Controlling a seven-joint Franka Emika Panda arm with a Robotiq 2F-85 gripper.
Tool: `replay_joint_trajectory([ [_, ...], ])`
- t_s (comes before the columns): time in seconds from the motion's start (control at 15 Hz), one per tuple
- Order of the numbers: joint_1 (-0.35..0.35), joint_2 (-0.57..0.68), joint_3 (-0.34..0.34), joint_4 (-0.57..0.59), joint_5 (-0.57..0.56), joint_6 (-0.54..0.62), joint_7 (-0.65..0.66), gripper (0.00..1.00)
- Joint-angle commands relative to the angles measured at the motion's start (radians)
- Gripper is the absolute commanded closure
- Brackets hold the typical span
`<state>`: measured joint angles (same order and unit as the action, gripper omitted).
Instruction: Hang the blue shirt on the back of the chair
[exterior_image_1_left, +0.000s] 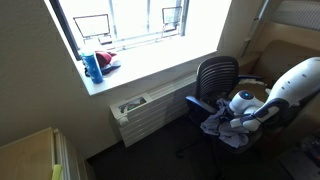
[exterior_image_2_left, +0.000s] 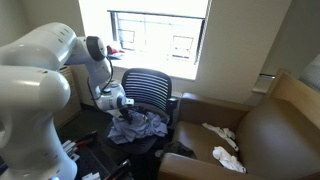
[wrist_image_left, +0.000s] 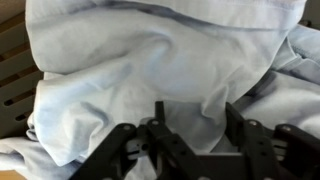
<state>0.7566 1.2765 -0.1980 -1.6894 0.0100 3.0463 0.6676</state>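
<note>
The pale blue shirt (exterior_image_1_left: 228, 132) lies crumpled on the seat of the black mesh office chair (exterior_image_1_left: 216, 78). Both exterior views show it, shirt (exterior_image_2_left: 138, 128) and chair back (exterior_image_2_left: 150, 88). My gripper (exterior_image_2_left: 127, 108) points down into the pile. In the wrist view the shirt (wrist_image_left: 150, 60) fills the frame. The gripper (wrist_image_left: 195, 118) has its fingers spread wide, with a raised fold of the cloth standing between them. The fingers are not closed on the fold. The chair back is bare.
A window sill holds a blue bottle (exterior_image_1_left: 92, 66) and a red item (exterior_image_1_left: 107, 61), above a radiator (exterior_image_1_left: 150, 108). A brown sofa (exterior_image_2_left: 265, 135) with white cloths (exterior_image_2_left: 222, 133) stands beside the chair. A wooden surface (exterior_image_1_left: 30, 155) is at the near corner.
</note>
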Motion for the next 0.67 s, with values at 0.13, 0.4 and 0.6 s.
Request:
replay_joint_trajectory([
  [0.13,-0.034,-0.015,0.030,-0.003,0.062,-0.047,-0.083,0.84],
  [0.4,-0.211,-0.047,0.197,0.016,0.065,-0.222,-0.228,1.00],
  [0.6,-0.318,-0.083,0.277,0.019,0.069,-0.343,-0.298,1.00],
])
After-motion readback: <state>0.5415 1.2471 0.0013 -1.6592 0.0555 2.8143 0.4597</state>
